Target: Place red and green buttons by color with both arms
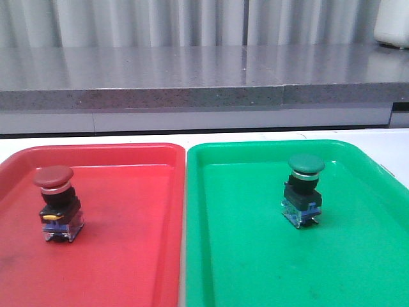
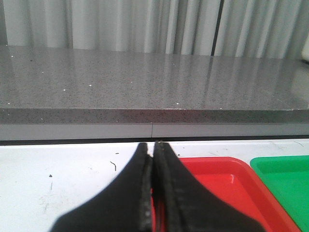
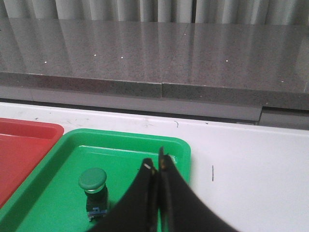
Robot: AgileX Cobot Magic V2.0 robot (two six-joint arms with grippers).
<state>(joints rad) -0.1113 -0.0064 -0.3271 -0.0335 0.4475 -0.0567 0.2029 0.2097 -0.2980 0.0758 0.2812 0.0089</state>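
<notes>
Red button (image 1: 56, 202) stood in the red tray (image 1: 128, 256), green button (image 1: 304, 190) in the green tray (image 1: 255, 256); both grippers (image 2: 153, 159) (image 3: 157, 166) were pressed closed and empty, so sorting looked finished.

Even, bright light is cast from above. Pale streaks of glare are seen on the grey ledge (image 1: 192, 73), and soft sheen on the red tray (image 1: 128, 192) and green tray (image 1: 358, 211). Only faint shadows are thrown. The front view is slightly soft.
</notes>
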